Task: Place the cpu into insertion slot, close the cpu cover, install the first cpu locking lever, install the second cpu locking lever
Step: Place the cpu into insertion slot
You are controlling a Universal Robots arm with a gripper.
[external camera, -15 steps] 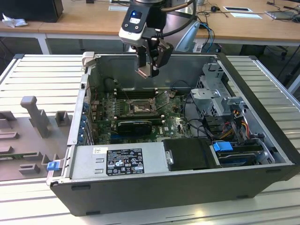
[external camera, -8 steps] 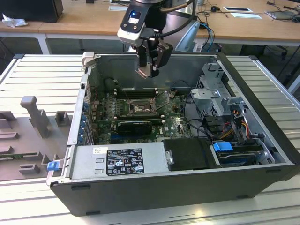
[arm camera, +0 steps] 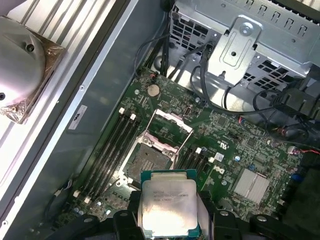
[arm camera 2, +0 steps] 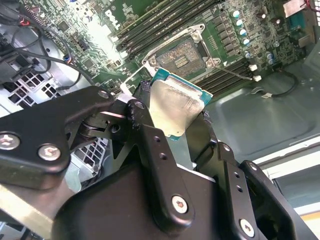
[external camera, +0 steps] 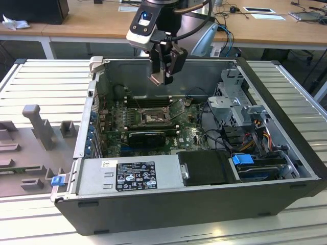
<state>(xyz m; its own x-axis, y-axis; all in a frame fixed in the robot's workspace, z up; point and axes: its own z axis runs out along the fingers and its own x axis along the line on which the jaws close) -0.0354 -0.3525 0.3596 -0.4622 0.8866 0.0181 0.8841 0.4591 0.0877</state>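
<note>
The end effector [arm camera: 168, 217] pinches the cpu [arm camera: 167, 200] between its black fingers [arm camera 2: 146, 117], which press on two opposite edges. The chip's silvery lid and green rim show in both wrist views. In the exterior view the end effector [external camera: 162, 75] holds the cpu [external camera: 156, 78] in the air near the level of the case's upper rim, well apart from the board below.

Beneath it, on the green motherboard [arm camera: 225, 150], lies the insertion slot [arm camera: 148, 161], its dark centre bare. The cpu cover [arm camera: 174, 121] stands hinged up at the slot's edge, on the side toward a coin cell battery [arm camera: 152, 90]. Long black memory slots [arm camera: 112, 145] run along both sides of the slot. In the second wrist view a thin metal rod [arm camera 2: 235, 73] angles out from one corner of it.

Farther off, black cables [arm camera: 200, 70] loop down from a perforated metal drive cage [arm camera: 240, 45] onto the board close to the battery. A small finned heatsink [arm camera: 252, 182] sits apart from the slot.

In the exterior view the open computer case [external camera: 204, 209] rests on a ribbed metal tabletop [external camera: 51, 81], with its power supply [external camera: 127, 173] along the side nearest the camera. Grey fixtures [external camera: 38, 125] stand on the tabletop at the exterior view's left. Wooden desks [external camera: 92, 20] lie beyond.
</note>
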